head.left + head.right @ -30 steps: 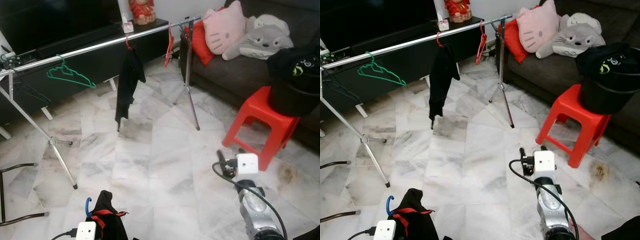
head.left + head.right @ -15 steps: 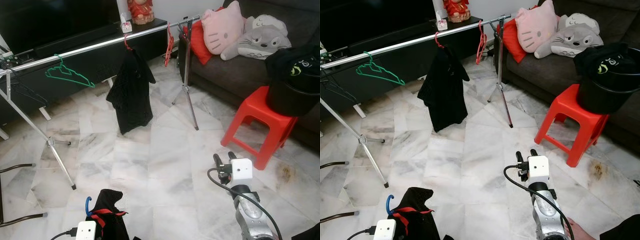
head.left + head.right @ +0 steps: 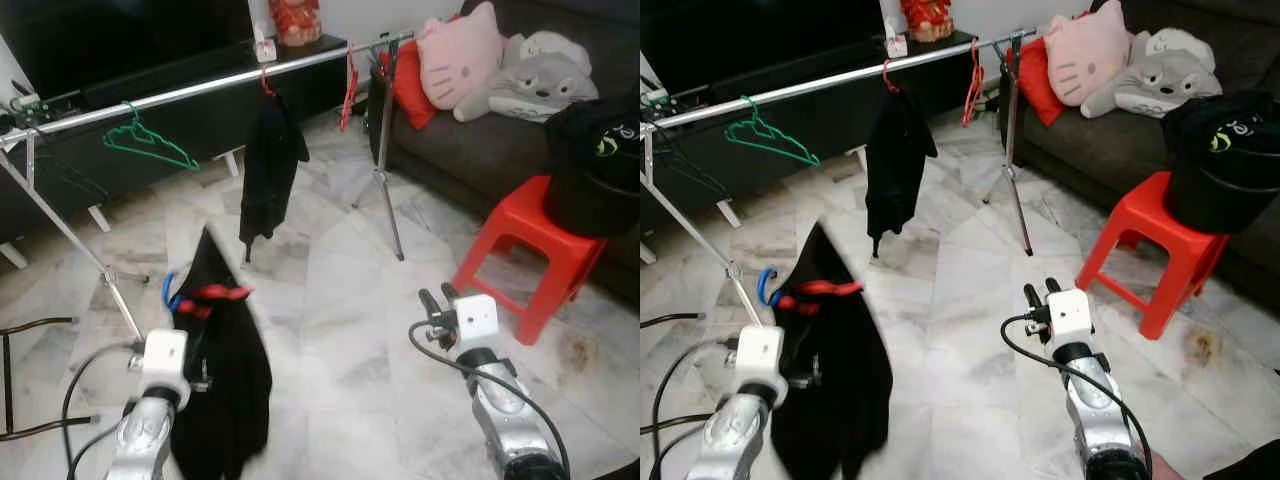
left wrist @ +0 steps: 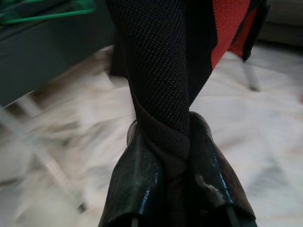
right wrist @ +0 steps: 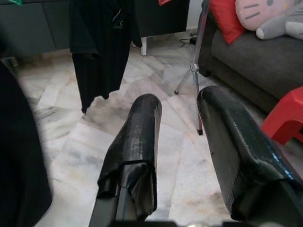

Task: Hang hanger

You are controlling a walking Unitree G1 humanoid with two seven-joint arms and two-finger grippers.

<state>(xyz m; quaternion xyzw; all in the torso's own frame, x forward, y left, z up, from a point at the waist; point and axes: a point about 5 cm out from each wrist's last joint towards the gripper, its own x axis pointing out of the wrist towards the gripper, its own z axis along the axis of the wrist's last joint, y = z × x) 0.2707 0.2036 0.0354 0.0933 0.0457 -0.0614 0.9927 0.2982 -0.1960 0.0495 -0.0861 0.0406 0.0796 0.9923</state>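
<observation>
- We've got the left gripper (image 4: 173, 156) clamped tight on a black garment (image 3: 222, 380) w/ red trim; it hangs from a blue hanger (image 3: 167, 291) whose hook pokes out at the top left of the cloth.
- Garment is held up near-left, in front of the left arm, well short of the rail.
- Right gripper (image 5: 182, 142): fingers apart, nothing between them, hovering over the marble floor (image 3: 330, 290) near-right.
- Silver rail (image 3: 200, 90) runs across the far side, left to right, on tripod legs. On it: a green hanger (image 3: 148, 145) far left, bare; a 2nd black garment (image 3: 268, 165) mid-rail; a red hanger (image 3: 346, 90) near the right end.
- Red stool (image 3: 525, 245) w/ a black basket (image 3: 595, 170) stands right, by the sofa (image 3: 470, 140).
- Step, as we judge it: carry phase — hanger picked up, not yet on the rail.
- Next move, imo: walk closer, raise the left arm so the blue hook clears the rail, aim for the gap btwn green hanger and hung garment, then lower it on.
- Hook's orientation vs. rail is hard to tell; may need a wrist turn.
</observation>
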